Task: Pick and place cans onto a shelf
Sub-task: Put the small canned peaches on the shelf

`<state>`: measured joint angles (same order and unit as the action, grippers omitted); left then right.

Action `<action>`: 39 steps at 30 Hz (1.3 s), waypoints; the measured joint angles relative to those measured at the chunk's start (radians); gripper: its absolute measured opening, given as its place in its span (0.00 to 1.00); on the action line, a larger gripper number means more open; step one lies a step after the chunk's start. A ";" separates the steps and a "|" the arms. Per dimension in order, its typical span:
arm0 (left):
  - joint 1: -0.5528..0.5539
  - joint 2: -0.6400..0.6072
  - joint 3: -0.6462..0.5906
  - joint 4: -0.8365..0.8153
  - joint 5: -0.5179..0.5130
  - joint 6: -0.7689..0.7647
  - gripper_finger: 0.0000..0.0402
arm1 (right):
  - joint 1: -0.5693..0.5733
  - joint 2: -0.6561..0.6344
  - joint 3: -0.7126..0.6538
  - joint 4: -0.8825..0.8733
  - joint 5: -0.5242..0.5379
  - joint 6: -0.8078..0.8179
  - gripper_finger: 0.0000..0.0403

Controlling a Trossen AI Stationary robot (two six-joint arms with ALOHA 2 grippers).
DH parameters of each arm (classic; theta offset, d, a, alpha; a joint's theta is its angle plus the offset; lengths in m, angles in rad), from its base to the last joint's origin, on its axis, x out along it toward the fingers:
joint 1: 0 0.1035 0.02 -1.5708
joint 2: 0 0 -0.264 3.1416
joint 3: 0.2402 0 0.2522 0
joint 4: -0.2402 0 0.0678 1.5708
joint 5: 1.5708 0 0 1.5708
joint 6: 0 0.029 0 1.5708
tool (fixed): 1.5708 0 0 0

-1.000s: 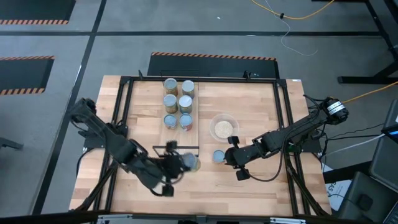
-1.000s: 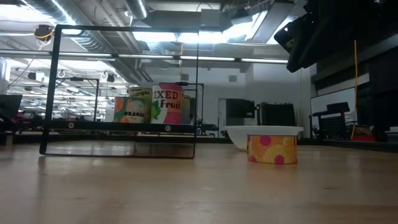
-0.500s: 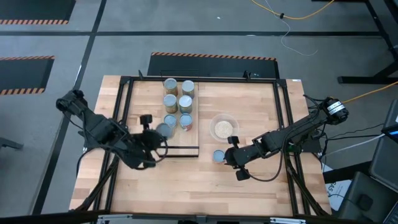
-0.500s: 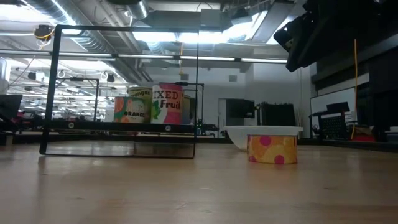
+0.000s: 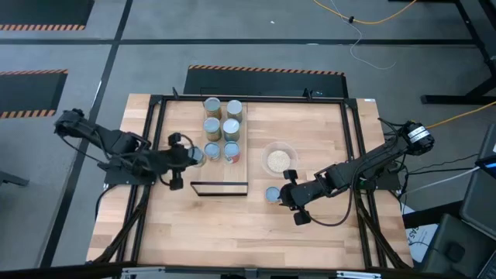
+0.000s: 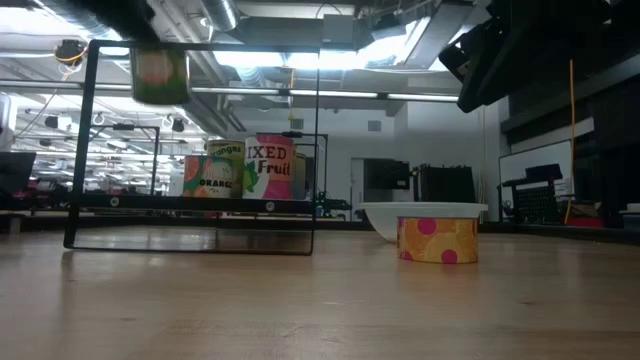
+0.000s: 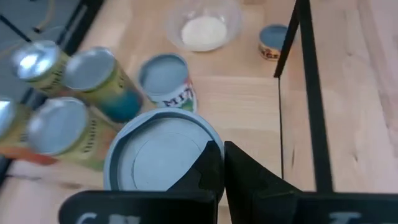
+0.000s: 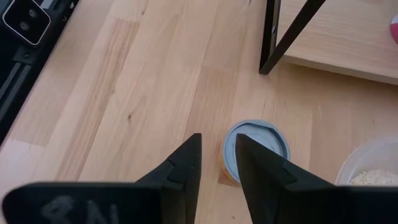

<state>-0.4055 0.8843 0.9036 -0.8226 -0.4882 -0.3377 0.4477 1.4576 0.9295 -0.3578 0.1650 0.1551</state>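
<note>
Several cans (image 5: pixel 231 126) stand upright in two rows on the light-wood shelf (image 5: pixel 242 167). The shelf's black frame (image 5: pixel 219 187) is at its near end. My left gripper (image 5: pixel 183 155) is shut on a can with a pale-blue top (image 5: pixel 198 155), at the shelf's left edge beside the nearest can row. The held can shows raised in the low view (image 6: pixel 160 75). A loose can with a pale-blue top and an orange label (image 5: pixel 272 194) stands on the table. My right gripper (image 5: pixel 285 194) is just right of it, higher up, narrowly open and empty. My left gripper meets the can at the edge of its round top (image 7: pixel 205 149), coming slanted down from the table's left. The can itself hides what the fingers (image 7: pixel 249 180) grip below the rim. The can is upright and lifted clear of the table and shelf.
A clear bowl with beige contents (image 5: pixel 278 158) stands right of the shelf, far of the loose can. A black frame (image 5: pixel 353 139) runs around the tabletop. Bare wood lies along the near side of the table (image 5: pixel 232 232).
My left gripper has carried the can from beside the shelf's near end toward the table's far and left side, up to the shelf's left edge. The can has stayed in the hold and has come into the low view, high up.
</note>
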 joint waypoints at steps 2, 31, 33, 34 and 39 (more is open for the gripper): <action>0.037 -0.043 -0.079 0.083 0.056 0.041 0.00 | 0.000 0.000 0.000 0.003 0.000 0.000 0.26; 0.202 0.074 -0.413 0.585 0.376 0.113 0.00 | 0.000 0.000 0.000 0.028 0.000 -0.002 0.26; 0.202 0.088 -0.413 0.598 0.381 0.113 0.01 | 0.000 0.000 0.000 0.029 0.000 -0.002 0.26; 0.202 0.095 -0.413 0.603 0.382 0.113 0.01 | 0.000 0.000 0.000 0.029 0.000 -0.002 0.26; 0.202 0.110 -0.412 0.611 0.379 0.112 0.03 | 0.000 0.000 0.000 0.029 0.000 -0.002 0.26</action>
<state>-0.2035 0.9947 0.4911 -0.2112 -0.1093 -0.2260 0.4477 1.4574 0.9298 -0.3286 0.1650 0.1532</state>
